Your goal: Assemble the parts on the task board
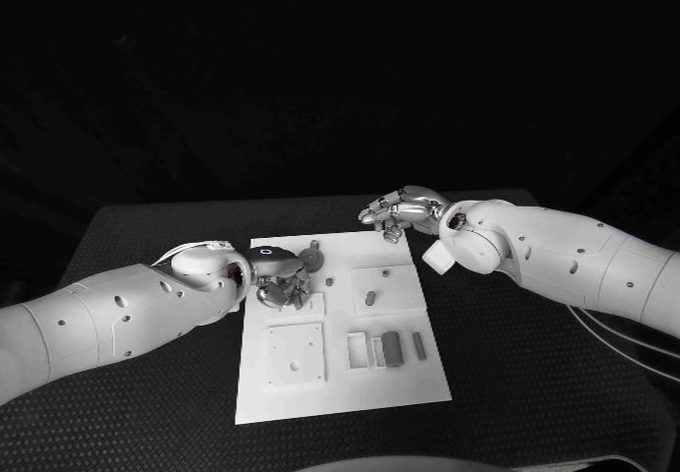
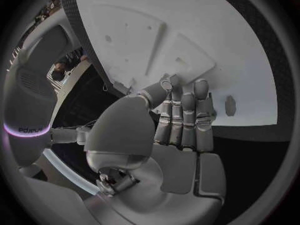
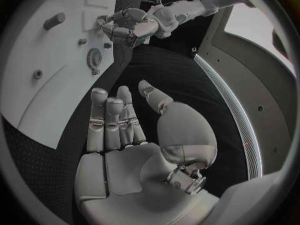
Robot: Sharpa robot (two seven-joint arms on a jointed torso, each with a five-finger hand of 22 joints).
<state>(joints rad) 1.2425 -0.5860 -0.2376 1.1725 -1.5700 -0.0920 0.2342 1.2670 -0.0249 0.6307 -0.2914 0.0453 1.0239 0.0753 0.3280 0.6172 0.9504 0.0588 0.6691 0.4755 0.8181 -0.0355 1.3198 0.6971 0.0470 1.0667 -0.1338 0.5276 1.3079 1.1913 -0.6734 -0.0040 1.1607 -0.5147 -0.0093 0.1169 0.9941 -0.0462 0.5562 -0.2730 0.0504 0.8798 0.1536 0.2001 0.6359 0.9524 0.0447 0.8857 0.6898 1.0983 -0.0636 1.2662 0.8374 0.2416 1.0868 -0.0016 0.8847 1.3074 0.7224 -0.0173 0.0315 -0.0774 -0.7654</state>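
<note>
The white task board point(image 1: 340, 393) lies in the middle of the black table. My left hand point(image 1: 279, 280) hangs over the board's left edge, fingertips point(image 2: 184, 92) down at the board point(image 2: 206, 30); thumb and fingers lie close together, and I cannot tell if anything is between them. A gear-shaped part point(image 1: 310, 259) lies just beyond that hand, with small pegs point(image 1: 368, 295) and several block parts point(image 1: 393, 348) further along the board. My right hand point(image 1: 398, 209) hovers above the board's far right corner. Its palm point(image 3: 125, 160) is bare and its fingers are spread, holding nothing.
A square raised plate point(image 1: 297, 352) sits on the board's near left, another point(image 1: 387, 277) right of centre. In the right wrist view the gear point(image 3: 94, 59) and a peg point(image 3: 54, 20) lie on the board near my left hand point(image 3: 131, 25). Black table point(image 1: 538, 393) surrounds the board.
</note>
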